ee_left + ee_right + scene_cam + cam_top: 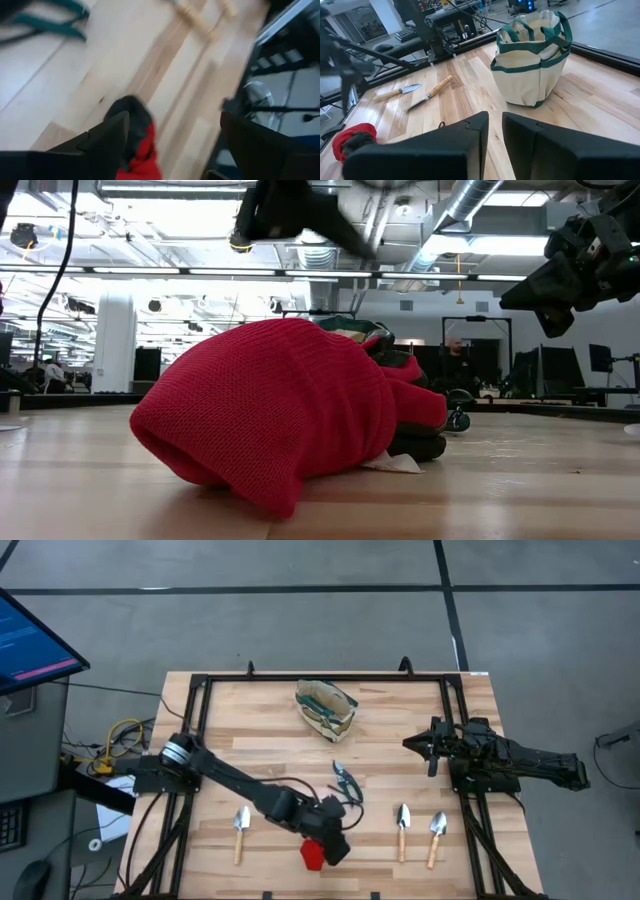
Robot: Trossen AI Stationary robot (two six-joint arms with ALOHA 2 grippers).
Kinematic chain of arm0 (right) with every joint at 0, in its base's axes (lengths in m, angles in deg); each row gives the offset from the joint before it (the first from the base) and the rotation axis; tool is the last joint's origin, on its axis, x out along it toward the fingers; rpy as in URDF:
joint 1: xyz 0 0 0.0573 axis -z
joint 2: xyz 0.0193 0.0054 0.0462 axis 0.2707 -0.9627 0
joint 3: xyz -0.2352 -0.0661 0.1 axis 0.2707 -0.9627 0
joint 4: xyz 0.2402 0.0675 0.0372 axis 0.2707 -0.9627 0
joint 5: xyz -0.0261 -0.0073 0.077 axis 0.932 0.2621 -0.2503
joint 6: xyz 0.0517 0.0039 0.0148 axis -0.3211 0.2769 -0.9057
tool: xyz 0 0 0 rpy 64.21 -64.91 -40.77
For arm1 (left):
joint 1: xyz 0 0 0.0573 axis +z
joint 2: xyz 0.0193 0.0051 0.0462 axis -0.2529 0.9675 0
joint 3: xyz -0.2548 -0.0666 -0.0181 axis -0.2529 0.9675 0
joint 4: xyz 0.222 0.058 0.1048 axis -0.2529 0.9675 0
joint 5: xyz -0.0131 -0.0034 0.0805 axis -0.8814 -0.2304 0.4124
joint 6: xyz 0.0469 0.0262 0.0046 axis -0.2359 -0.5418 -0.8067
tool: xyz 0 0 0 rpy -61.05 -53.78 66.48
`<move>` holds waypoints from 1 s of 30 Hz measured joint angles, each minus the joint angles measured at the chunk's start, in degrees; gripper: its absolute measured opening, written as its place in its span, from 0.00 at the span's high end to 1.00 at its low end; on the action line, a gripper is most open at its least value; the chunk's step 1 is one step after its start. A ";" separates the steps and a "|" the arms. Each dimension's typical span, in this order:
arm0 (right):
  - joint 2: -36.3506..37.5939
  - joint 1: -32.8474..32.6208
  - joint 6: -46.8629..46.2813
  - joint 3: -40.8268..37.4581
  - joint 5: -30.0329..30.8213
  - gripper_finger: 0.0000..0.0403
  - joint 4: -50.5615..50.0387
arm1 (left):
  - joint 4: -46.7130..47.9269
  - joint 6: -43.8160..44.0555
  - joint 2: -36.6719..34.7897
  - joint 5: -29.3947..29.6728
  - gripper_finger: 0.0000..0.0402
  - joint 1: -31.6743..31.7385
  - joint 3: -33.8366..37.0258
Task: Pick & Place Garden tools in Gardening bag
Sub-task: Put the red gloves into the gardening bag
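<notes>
The red-and-black glove [312,856] lies on the table near its front edge and fills the low view [270,410]. My left gripper [338,846] hangs just above it, open. In the left wrist view [175,150] the glove [137,137] shows by one finger, and I cannot tell whether they touch. The beige, green-trimmed gardening bag [325,708] stands upright at the far middle. The pruning shears [345,783] lie at the centre. Three trowels lie flat near the front: one to the left [241,830] and two to the right [402,827] [436,837]. My right gripper [418,745] is shut and empty, above the table's right side.
A black metal frame [300,680] runs round the tabletop. The two arm bases stand at the left and right edges. A monitor [30,640] stands off the table's left. Bare wood lies between the bag and the shears.
</notes>
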 joint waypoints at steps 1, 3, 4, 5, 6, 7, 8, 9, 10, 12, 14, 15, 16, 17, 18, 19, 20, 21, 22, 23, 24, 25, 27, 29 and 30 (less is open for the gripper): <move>0.00 -0.02 0.00 0.00 0.00 0.88 -0.07 | 0.53 0.17 0.63 -0.69 0.22 0.03 0.02; -0.01 0.00 0.00 0.00 0.00 0.88 -0.22 | 1.51 0.93 1.65 -1.17 0.22 0.00 0.02; 0.01 0.00 0.00 0.00 0.00 0.88 -0.22 | 2.72 1.07 2.08 -1.21 0.22 -0.04 0.02; 0.00 -0.02 0.00 0.00 0.00 0.88 -0.25 | 4.02 1.11 2.47 -1.22 0.22 -0.04 0.02; -0.01 0.00 0.00 0.00 0.00 0.88 -0.28 | 5.27 1.13 2.76 -1.26 0.22 -0.04 0.02; 0.00 -0.01 0.01 0.00 0.00 0.88 -0.28 | 6.52 1.15 3.00 -1.26 0.22 -0.04 0.02; 0.00 0.00 0.00 0.00 0.00 0.88 -0.30 | 7.74 1.29 3.14 -1.24 0.22 -0.04 0.02; 0.00 -0.02 0.00 0.00 0.00 0.88 -0.31 | 8.59 1.54 3.18 -1.21 0.22 -0.02 0.02; 0.00 -0.01 0.00 0.00 0.00 0.88 -0.31 | 8.98 1.91 3.18 -1.22 0.22 -0.03 0.02; 0.02 -0.02 0.01 0.00 0.00 0.88 -0.37 | 8.88 3.02 3.18 -1.21 0.22 -0.26 0.02; 0.00 0.00 0.00 0.00 0.00 0.88 -0.59 | 8.87 3.97 3.18 -1.46 0.22 -0.65 0.02; 0.00 -0.01 0.00 0.00 0.00 0.88 -0.63 | 8.87 4.24 3.18 -1.65 0.22 -0.92 0.02; -0.01 -0.02 0.00 0.00 0.00 0.88 -0.70 | 8.86 4.54 3.18 -1.73 0.22 -1.21 0.02; 0.01 0.00 0.00 0.00 0.00 0.88 -0.78 | 8.84 5.00 3.18 -1.87 0.22 -1.43 0.02; -0.01 -0.02 0.00 0.00 0.00 0.88 -0.81 | 8.78 5.52 3.18 -1.91 0.22 -1.64 0.02; 0.01 -0.02 0.00 0.00 0.00 0.88 -0.81 | 8.71 5.67 3.39 -1.95 0.22 -1.74 0.02; 0.00 0.00 0.00 0.00 0.00 0.88 -0.81 | 8.62 5.67 3.57 -2.02 0.22 -1.78 0.02; -0.01 0.00 0.00 0.00 0.00 0.88 -0.81 | 8.77 5.65 3.70 -2.01 0.22 -1.94 0.03; 0.00 -0.02 0.00 0.00 0.00 0.88 -0.81 | 8.81 5.61 4.09 -1.98 0.22 -1.95 0.04; 0.01 0.00 0.00 0.00 0.00 0.88 -0.88 | 8.62 5.59 4.34 -1.98 0.22 -1.89 0.04; 0.00 0.00 0.00 0.00 0.00 0.88 -1.06 | 8.80 5.38 4.48 -1.98 0.22 -1.85 0.04; -0.01 -0.02 0.00 0.00 -0.01 0.88 -1.16 | 8.89 4.95 5.08 -1.96 0.22 -1.83 0.04; 0.01 0.00 0.00 0.00 0.00 0.88 -1.17 | 8.55 4.43 6.23 -2.07 0.22 -1.90 0.00; 0.02 0.00 0.00 0.00 -0.02 0.88 -1.18 | 8.54 4.35 8.02 -3.33 0.22 -2.08 0.02; 0.00 -0.01 0.00 0.00 -0.02 0.88 -1.18 | 8.24 4.36 8.78 -4.33 0.22 -2.21 0.02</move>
